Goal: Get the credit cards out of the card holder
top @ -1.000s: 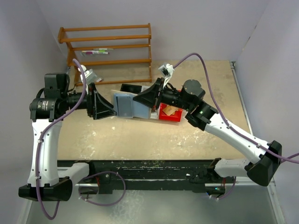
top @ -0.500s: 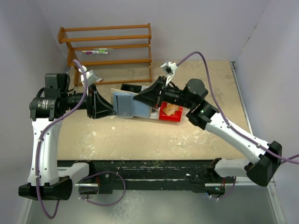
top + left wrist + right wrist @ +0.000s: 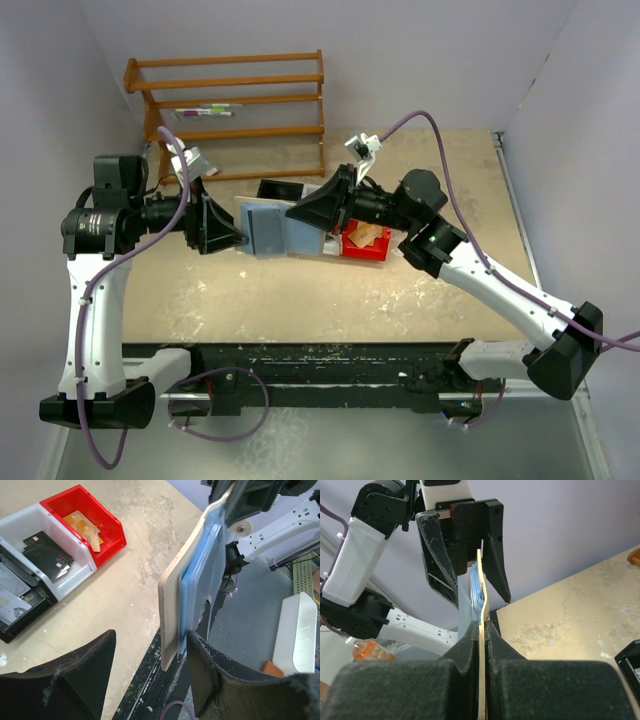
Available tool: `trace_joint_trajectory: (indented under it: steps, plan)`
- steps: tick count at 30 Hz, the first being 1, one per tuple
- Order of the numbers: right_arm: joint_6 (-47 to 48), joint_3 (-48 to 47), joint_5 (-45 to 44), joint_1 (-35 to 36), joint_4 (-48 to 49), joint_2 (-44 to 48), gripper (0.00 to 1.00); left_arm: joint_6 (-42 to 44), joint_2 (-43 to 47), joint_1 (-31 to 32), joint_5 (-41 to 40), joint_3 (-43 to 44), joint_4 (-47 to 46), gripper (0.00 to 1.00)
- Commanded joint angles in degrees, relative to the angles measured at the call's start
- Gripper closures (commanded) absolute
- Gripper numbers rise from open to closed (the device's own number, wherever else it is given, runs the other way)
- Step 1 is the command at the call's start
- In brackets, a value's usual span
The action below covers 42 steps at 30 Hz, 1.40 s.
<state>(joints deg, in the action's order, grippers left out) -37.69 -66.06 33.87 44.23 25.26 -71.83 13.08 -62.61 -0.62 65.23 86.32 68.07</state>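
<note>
Here, two robot arms rise from the near edge of a tan table (image 3: 330, 300) and meet over its middle, a little toward the left edge. Between them they hold the card holder (image 3: 270, 228) off the table top. It is unfolded and standing on its thin edge. The right gripper (image 3: 481, 635) has its fingers pressed together on the tan cover (image 3: 170, 605), pinching one end of it. The left gripper (image 3: 240, 236) is at the other end with its fingers spread. The holder sits between them, just beside one finger (image 3: 215, 680) and apart from the other. Bluish clear sleeves (image 3: 202, 575) lie against the inner face of the cover, and it is not possible to tell whether cards are inside them. Beyond the holder, toward the far edge, stands a row of small bins. A red bin (image 3: 107, 542) holds a gold card (image 3: 82, 524), and a white bin (image 3: 75, 577) touching it holds black cards (image 3: 47, 555). Next comes a black tray (image 3: 280, 187) with pale credit cards (image 3: 11, 597) lying flat in it. In the far left corner a wooden rack (image 3: 235, 78) leans against the wall.
</note>
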Motion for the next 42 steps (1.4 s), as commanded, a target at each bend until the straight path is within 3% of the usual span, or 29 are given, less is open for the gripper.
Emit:
trace_joint_trajectory:
  steps: [1,5,9,13,20,28,42]
  plan:
    - [-1.3,-0.1,1.9,-0.2,5.3,2.1,1.00,-1.4,0.6,0.1,-2.9,2.3,-3.3,0.38]
    - [-1.3,-0.1,2.1,-0.1,5.4,2.1,1.00,-2.1,0.6,0.1,-0.6,2.3,-3.2,0.34]
    - [-1.4,0.0,2.3,-0.2,5.4,2.0,1.00,-1.8,1.3,0.1,7.3,0.4,-2.8,0.26]
    - [-1.6,0.1,2.4,-0.3,5.5,2.2,1.00,1.0,1.2,0.1,13.9,0.4,-0.1,0.29]
    - [-2.6,0.2,3.7,-0.3,6.7,2.1,1.00,4.0,-0.4,0.2,15.0,0.7,2.9,0.41]
    - [-6.3,0.8,6.5,-0.3,11.2,0.9,1.00,-5.7,1.4,0.2,16.5,-3.4,-7.4,0.53]
    - [-8.1,0.8,7.1,-0.3,13.7,-1.2,1.00,-18.3,3.2,0.2,19.8,-7.8,-18.9,0.53]
